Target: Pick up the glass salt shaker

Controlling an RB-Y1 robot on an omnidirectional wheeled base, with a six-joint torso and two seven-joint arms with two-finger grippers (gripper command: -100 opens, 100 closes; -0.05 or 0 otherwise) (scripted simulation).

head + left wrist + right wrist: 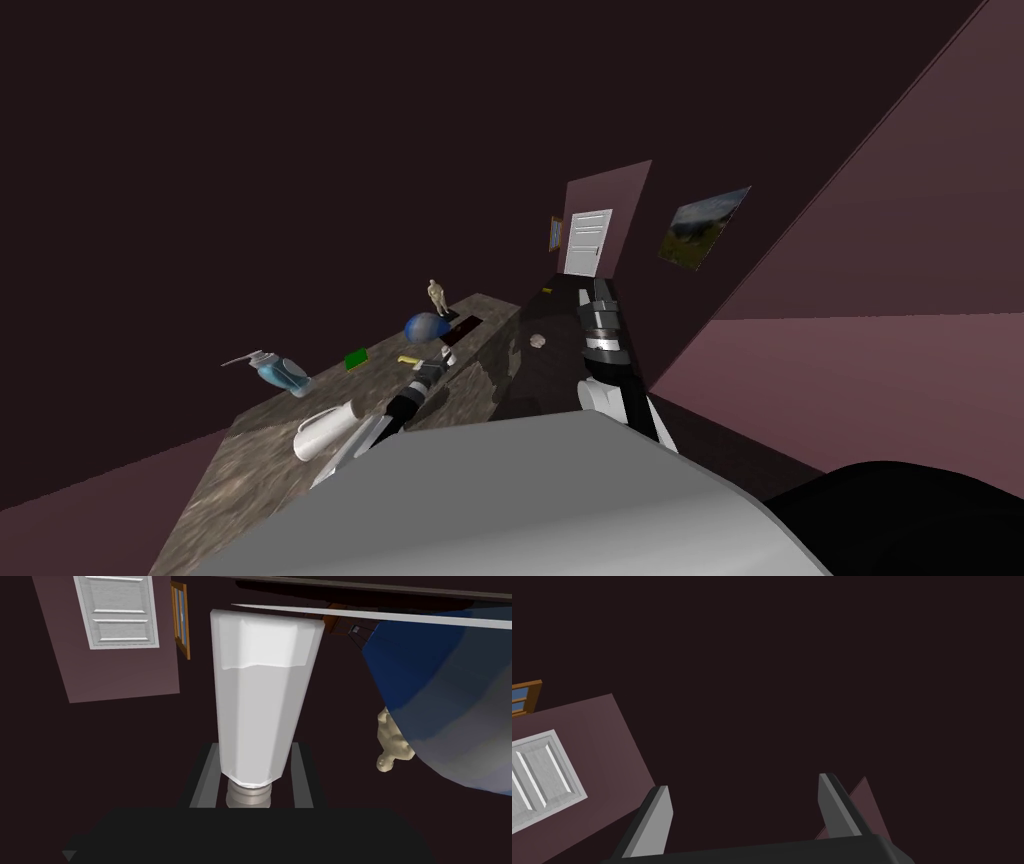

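- Counter [250, 460] in the head view, stone-patterned; the left gripper [443, 360] reaches out over it, just beside a blue globe [424, 326], with a beige statuette [436, 296] beyond.
- Left wrist: its fingers [205, 776] press both sides of the salt shaker [260, 701], which has a white body and a grey ribbed cap toward the gripper's body. The globe looms close alongside.
- Right wrist: the right gripper [744, 788] is spread wide, holding nothing.

Blue globe [440, 706] and figurine [392, 743] close beside shaker [260, 701]
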